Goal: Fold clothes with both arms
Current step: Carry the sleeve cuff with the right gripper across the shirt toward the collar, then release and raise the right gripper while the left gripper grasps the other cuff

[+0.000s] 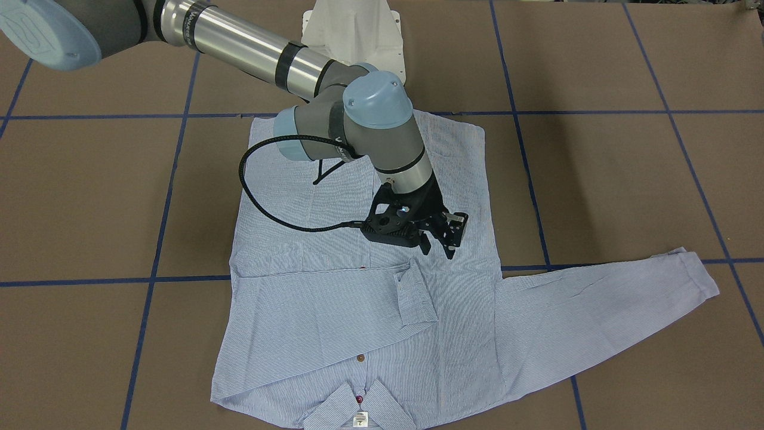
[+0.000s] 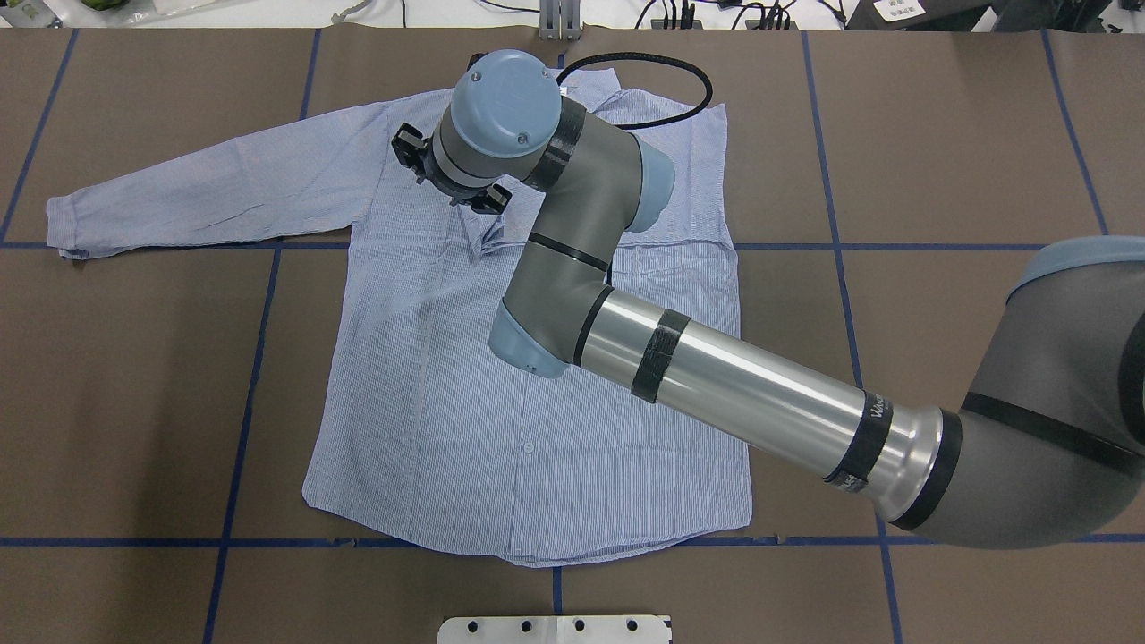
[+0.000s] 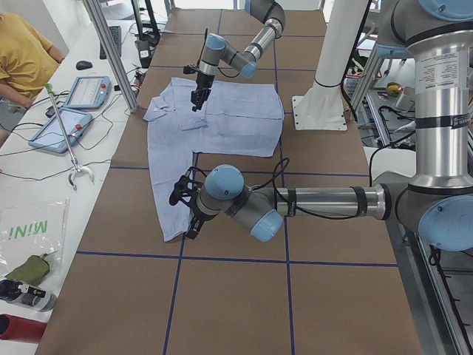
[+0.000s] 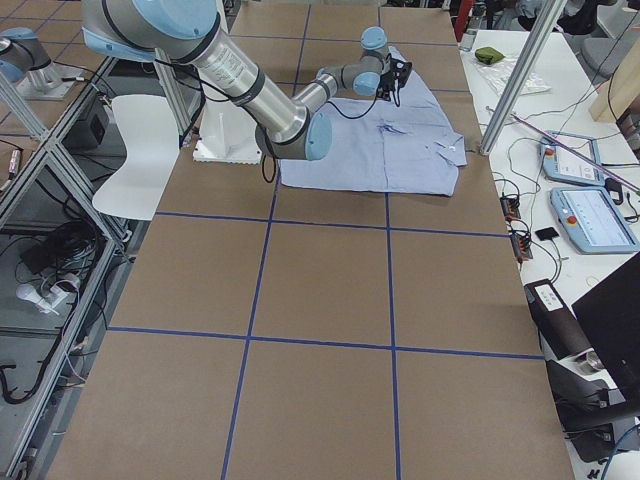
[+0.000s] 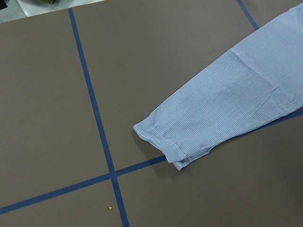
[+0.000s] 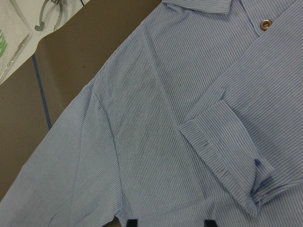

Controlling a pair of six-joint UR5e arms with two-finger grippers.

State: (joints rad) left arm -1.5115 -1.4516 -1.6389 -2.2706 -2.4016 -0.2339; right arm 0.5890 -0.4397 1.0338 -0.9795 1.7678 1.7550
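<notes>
The light blue striped shirt lies flat on the brown table, collar and white neck label at the edge far from the robot. One sleeve is folded across the chest, its cuff near the middle. The other sleeve stretches out sideways, its cuff near the middle of the left wrist view. My right gripper hovers open over the chest beside the folded cuff, holding nothing. My left gripper hangs above the outstretched cuff; it is open.
The white pedestal base stands behind the shirt's hem. Blue tape lines grid the table. A side bench with tablets and a seated person runs along the far edge, behind an aluminium post.
</notes>
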